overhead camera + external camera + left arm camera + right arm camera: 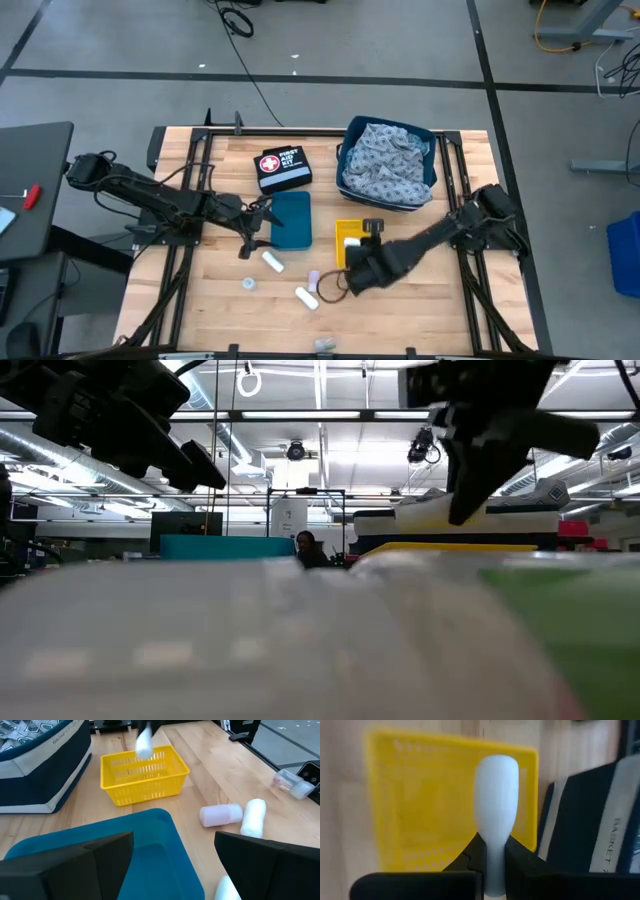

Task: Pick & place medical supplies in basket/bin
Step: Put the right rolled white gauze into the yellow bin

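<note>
My right gripper (371,229) hovers above the yellow basket (346,236), shut on a white gauze roll (496,795). The left wrist view also shows that roll (144,745) over the basket (142,775). My left gripper (175,870) is open over the near end of the teal bin (291,220), touching nothing. Two more gauze rolls (272,262) (307,297), a pale lilac bottle (313,277) and a tiny tape ring (248,284) lie on the table. Patterned cloth (385,165) fills the navy basket (345,150). My right gripper pinches the gauze roll between its two fingers at one end (495,847). The rest of the roll sticks out past the fingertips. The fingers come from above, pointing down, along the roll. The roll is lifted clear and hangs over the yellow basket.
A black first-aid pouch (283,168) lies beyond the teal bin. A small clear bottle lies at the table's near edge. Bare wood lies between the loose rolls and the near edge. Black frame rails run along both sides of the table.
</note>
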Available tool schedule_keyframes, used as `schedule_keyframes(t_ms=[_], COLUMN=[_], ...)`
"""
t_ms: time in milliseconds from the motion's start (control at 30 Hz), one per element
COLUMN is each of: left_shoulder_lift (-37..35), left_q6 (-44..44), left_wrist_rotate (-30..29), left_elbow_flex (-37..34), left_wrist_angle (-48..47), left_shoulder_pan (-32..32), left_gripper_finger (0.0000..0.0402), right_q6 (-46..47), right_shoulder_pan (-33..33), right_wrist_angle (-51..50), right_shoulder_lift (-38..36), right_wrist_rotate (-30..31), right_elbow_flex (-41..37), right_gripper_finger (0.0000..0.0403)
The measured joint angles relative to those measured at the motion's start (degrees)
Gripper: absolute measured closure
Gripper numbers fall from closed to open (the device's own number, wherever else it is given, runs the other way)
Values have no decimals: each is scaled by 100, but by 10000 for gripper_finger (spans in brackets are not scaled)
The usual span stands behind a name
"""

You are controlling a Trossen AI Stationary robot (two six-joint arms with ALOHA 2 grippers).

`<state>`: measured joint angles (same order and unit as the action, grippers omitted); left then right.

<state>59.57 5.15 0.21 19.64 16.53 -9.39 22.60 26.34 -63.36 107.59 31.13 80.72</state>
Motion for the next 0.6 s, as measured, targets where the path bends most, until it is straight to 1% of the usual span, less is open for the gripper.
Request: schedule_keyframes(t_ms=[133, 233, 367, 433, 600], left_shoulder_lift=[0, 0, 0, 0, 0], left_q6=[-56, -75, -130, -146, -176], left_wrist_rotate=[-4, -9, -17, -17, 51], left_elbow_flex=[0, 0, 0, 0, 0], left_wrist_angle=[-96, -267, -331, -357, -627], left_shoulder_pan=[0, -2, -1, -2, -2], left_gripper_finger=[118, 118, 118, 118, 118], right_q6=[-406, -776, -891, -891, -959], right_shoulder_pan=[-386, -574, -795, -858, -882], right_wrist_angle=[465, 737, 876, 871, 880], right_shoulder_lift=[-2, -2, -2, -2, -2], right_wrist_rotate=[-582, -788, -1085, -1121, -1105], right_elbow_flex=[-293, -474, -587, -587, -587], right_gripper_finger=[372, 372, 368, 342, 240])
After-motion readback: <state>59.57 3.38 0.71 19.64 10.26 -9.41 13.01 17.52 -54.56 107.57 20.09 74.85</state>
